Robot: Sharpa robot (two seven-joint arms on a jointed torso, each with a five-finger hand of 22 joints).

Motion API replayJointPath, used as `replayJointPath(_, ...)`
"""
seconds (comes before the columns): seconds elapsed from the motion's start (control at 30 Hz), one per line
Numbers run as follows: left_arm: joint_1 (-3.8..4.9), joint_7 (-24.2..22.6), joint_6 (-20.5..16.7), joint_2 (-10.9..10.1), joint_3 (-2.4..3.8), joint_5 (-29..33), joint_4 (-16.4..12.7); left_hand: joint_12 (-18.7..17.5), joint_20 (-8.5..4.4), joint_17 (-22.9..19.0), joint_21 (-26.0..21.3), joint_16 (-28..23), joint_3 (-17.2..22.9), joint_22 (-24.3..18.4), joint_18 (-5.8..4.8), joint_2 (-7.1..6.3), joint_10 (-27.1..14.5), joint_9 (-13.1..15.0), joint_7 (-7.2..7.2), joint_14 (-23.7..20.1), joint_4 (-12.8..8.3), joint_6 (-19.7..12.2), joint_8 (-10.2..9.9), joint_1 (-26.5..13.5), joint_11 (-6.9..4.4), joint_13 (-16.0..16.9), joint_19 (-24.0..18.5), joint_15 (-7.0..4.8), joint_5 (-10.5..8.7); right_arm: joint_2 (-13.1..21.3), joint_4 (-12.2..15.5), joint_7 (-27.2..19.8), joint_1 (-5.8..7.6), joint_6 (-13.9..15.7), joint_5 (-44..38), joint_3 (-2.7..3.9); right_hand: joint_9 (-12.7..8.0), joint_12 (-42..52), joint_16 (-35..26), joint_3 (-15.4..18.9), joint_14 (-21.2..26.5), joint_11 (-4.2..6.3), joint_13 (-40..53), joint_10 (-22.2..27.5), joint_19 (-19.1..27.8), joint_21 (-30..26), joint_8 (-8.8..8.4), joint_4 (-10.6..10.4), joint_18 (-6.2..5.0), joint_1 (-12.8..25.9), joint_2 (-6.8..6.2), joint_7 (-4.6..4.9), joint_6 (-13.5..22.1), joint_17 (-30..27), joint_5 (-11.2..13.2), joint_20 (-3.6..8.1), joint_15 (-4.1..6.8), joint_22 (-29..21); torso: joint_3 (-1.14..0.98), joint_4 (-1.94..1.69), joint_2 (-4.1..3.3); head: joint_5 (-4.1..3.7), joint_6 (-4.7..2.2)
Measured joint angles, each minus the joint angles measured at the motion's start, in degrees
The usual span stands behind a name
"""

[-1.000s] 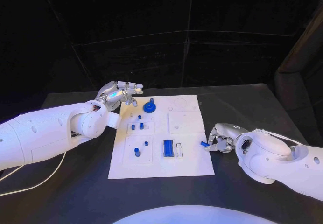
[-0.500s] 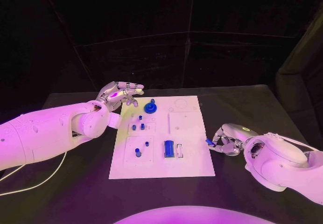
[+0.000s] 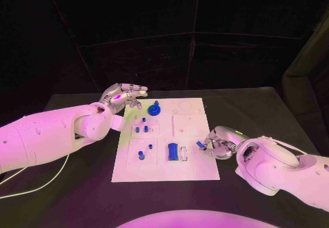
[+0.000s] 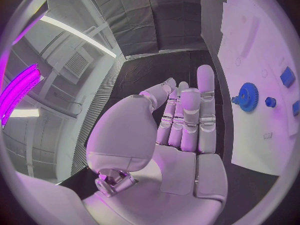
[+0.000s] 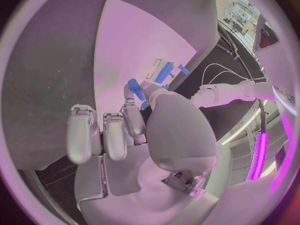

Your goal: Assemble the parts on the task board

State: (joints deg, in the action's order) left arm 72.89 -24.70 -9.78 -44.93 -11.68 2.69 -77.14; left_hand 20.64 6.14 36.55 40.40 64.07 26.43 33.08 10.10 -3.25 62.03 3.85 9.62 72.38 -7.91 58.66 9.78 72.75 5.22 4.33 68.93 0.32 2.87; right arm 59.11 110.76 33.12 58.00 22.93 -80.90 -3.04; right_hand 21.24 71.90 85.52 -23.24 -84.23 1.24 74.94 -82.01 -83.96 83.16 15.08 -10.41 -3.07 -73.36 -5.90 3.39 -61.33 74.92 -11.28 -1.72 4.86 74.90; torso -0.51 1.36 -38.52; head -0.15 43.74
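Blue part [image 3: 200,144] is pinched in my right robot hand [image 3: 218,143] over the task board [image 3: 193,164]; next I seat it. Left robot hand [image 3: 123,96] hovers spread, holding nothing.

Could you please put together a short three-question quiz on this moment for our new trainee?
1. True or false: the left hand holds a blue part.
2. What is the right hand pinching? A) a small blue part B) the blue gear C) nothing
3. Fill in: the blue gear sits on the task board near its ____ edge, far or near as seen from the robot.

Key
1. False: its fingers are apart and it holds nothing, raised beside the board's far left corner.
2. A: the part is held at its fingertips over the board's right edge.
3. Far.
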Motion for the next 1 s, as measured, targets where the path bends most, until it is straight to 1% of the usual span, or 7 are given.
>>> replayJointPath(0.1,0.0,0.01,0.02,0.02,0.0,0.0,-0.02,0.0,0.0,-0.02,0.0,0.0,0.0,0.0,0.0,0.0,0.0,0.0,0.0,0.0,0.0,0.0,0.0,0.0,0.0,0.0,0.0,0.0,0.0,-1.9,-0.82,0.21,-0.01,-0.02,1.43,-0.01,0.17,0.0,0.0,-0.94,0.0,0.0,0.0,0.0,0.0,0.0,0.0,0.31,0.0,1.47,-0.15,-0.01,-0.01,0.0,0.47,0.0,0.0,0.0,-0.03,0.0,-0.01,-0.03,0.01)
replayJointPath(0.13,0.0,0.01,0.03,0.03,0.0,0.0,-0.02,0.0,0.0,-0.02,0.0,0.0,0.0,0.0,0.0,0.0,0.0,0.0,0.0,0.0,0.0,0.0,0.0,0.0,0.0,0.0,0.0,0.0,0.0,-2.44,-1.03,0.3,-0.01,-0.06,1.8,-0.01,1.78,0.0,0.0,-1.03,0.0,0.0,0.0,0.0,0.0,0.0,0.0,0.24,0.0,1.96,-0.19,0.01,-0.2,0.0,0.51,0.0,-0.01,0.0,-0.04,0.0,-0.01,-0.07,0.01)
replayJointPath(0.2,0.0,0.01,0.05,0.04,0.0,0.0,-0.03,0.0,0.0,-0.02,0.0,0.0,0.0,0.0,0.0,0.0,0.0,0.0,0.0,0.0,0.0,0.0,0.0,0.0,0.0,0.0,0.0,0.0,0.0,-3.43,-1.46,0.51,-0.01,-0.14,2.48,-0.01,2.81,0.0,0.0,-1.26,0.0,-0.12,0.0,-0.11,0.0,0.0,0.0,0.16,0.0,2.14,-0.34,0.08,-0.31,0.0,0.53,0.0,-0.01,0.0,-0.05,-0.01,-0.01,-0.14,-0.01)
replayJointPath(0.47,0.0,0.02,0.1,0.03,0.0,0.0,-0.09,0.0,0.0,-0.02,0.0,0.0,0.0,0.01,0.0,0.0,0.0,0.0,0.0,0.0,0.0,0.0,0.0,0.0,0.0,0.0,0.0,0.0,0.0,-6.19,-2.97,1.61,-0.03,-1.0,4.7,-0.02,3.0,-0.75,-0.21,-1.58,-0.01,-0.11,-0.31,-0.11,0.0,0.0,-0.01,-0.15,0.0,3.59,-0.26,0.0,-0.79,0.0,0.83,0.0,-0.02,0.0,-0.09,-0.03,-0.07,-0.12,-0.02)
replayJointPath(0.7,0.0,0.05,0.17,0.03,0.01,0.0,-0.1,0.0,0.0,-0.01,0.0,0.0,0.0,0.01,0.0,0.0,0.0,0.0,0.0,0.0,0.0,0.0,0.0,0.0,0.0,0.0,0.0,0.0,0.0,-7.14,-3.28,2.54,-0.08,-1.39,5.67,-0.02,3.18,-1.86,-0.67,-1.74,-0.01,0.12,-1.28,0.12,0.0,0.0,-0.01,-0.31,-0.01,4.17,-0.57,-0.23,-1.02,-0.01,1.16,0.0,-0.02,0.04,-0.12,0.06,-0.06,0.29,0.22)
replayJointPath(0.83,0.0,0.07,0.24,0.06,0.01,0.0,-0.09,0.0,0.0,-0.01,0.0,0.0,0.0,0.01,0.0,0.0,0.0,0.0,0.0,0.0,0.0,0.0,0.0,0.0,0.0,0.0,0.0,0.0,0.0,-7.51,-3.49,3.04,-0.1,-1.87,5.94,-0.03,3.21,-2.34,-0.97,-1.74,-0.01,0.12,-1.58,0.12,0.0,0.0,-0.01,-0.31,0.0,4.71,-1.1,-0.17,-1.32,-0.01,1.2,0.0,-0.02,0.04,-0.12,0.08,-0.03,0.32,0.27)
replayJointPath(1.0,0.0,0.11,0.3,0.07,0.01,0.0,-0.08,0.0,0.0,-0.01,0.0,0.0,0.0,0.01,0.0,0.0,0.0,0.0,0.0,0.0,0.0,0.0,0.0,0.0,0.0,0.0,0.0,0.0,0.0,-7.92,-3.71,3.63,-0.11,-2.84,6.12,-0.03,3.39,-2.48,-0.98,-1.24,-0.01,0.12,-1.64,0.12,0.0,0.0,-0.01,-0.82,-0.01,6.29,-1.18,-0.45,-2.0,-0.01,1.42,0.0,-0.02,0.04,-0.12,0.05,-0.02,0.29,0.27)
